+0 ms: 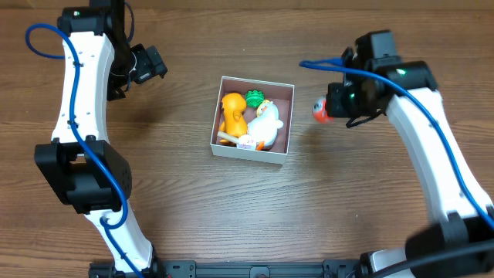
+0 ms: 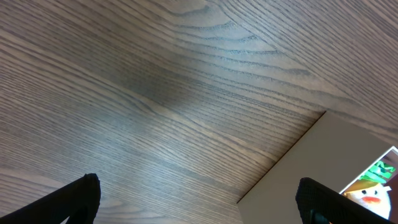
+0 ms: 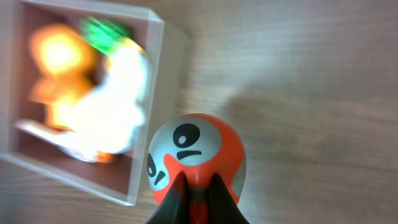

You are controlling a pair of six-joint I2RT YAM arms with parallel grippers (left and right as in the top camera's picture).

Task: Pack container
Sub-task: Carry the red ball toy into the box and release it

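Overhead view shows you the container (image 1: 248,153) in the middle of the bench (image 1: 193,224), already holding an orange toy (image 1: 231,113), a white duck-like toy (image 1: 267,122) and a small green piece (image 1: 255,98). Your right end effector (image 1: 328,108) sits just beside the container's wall on its own side, clenched on a round red-and-grey ball with a painted face (image 3: 196,149). In the right wrist view the fingers (image 3: 176,199) pinch only one edge of the ball, so I judge the hold to be thin. Your left end effector (image 1: 147,66) hangs well apart from the box, released and empty, its fingertips (image 2: 81,196) spread over bare wood.

The step in hand looks like carrying the ball over the near wall and setting it inside. Lift enough to clear the rim before you travel sideways, since a bump there could shove the light box or knock the ball loose. Aim for the bare maroon floor between the duck and the wall nearest the right arm; that strip looks narrow. Lower the ball until it rests, then let go, because a round toy dropped from height may bounce out. Keep the left arm parked.
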